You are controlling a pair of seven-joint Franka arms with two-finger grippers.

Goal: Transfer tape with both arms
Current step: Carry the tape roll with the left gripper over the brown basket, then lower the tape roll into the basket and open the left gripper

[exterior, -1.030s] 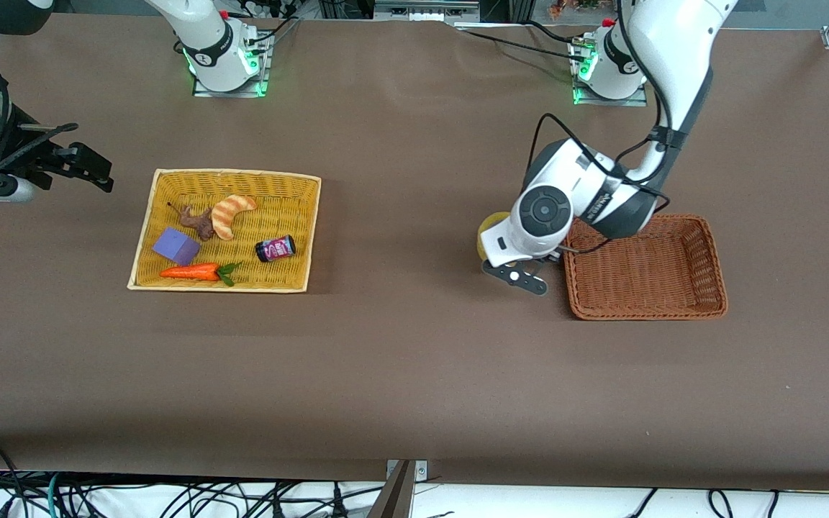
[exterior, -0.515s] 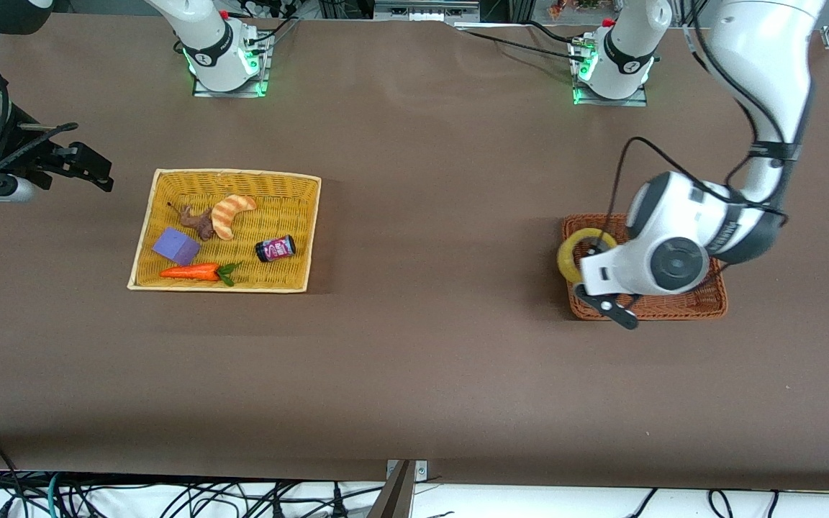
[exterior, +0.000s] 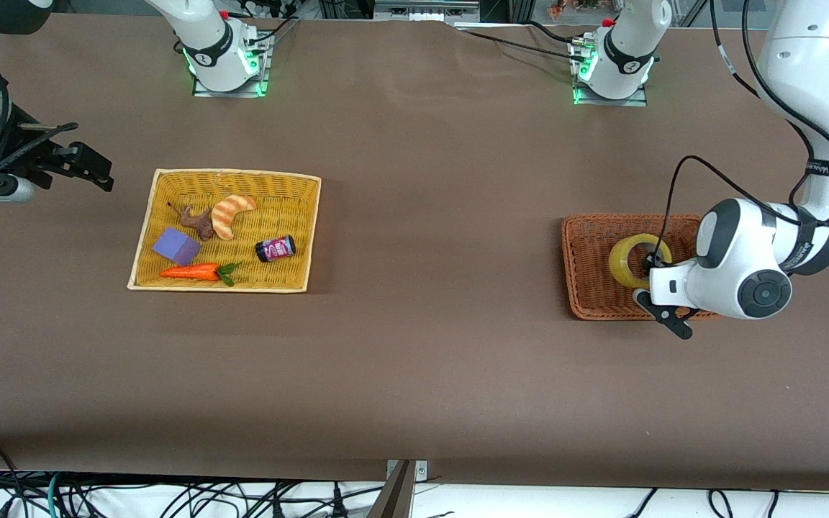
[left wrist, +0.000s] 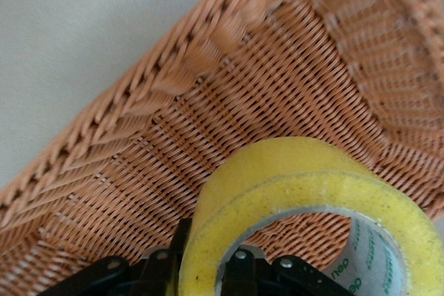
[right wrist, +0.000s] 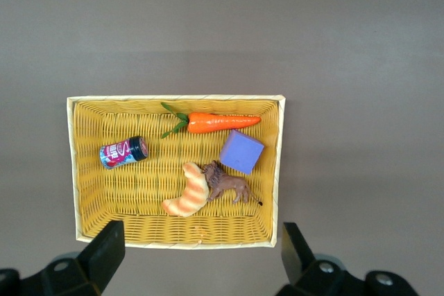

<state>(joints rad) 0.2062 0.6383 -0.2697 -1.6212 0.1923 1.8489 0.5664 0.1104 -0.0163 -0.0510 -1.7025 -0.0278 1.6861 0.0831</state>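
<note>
Left fingers (exterior: 650, 277) clamp the translucent yellow tape (exterior: 634, 257); right fingers (exterior: 98, 173) spread wide.

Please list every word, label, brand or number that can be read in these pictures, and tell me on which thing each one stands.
"dep": green letters, seen upside down and cut off by the picture's edge, on the inner core of the tape held in the left claw.
Small dark can in the yellow basket: pink and white label, too small to read.
Left arm: small dark lettering, too small to read.
</note>
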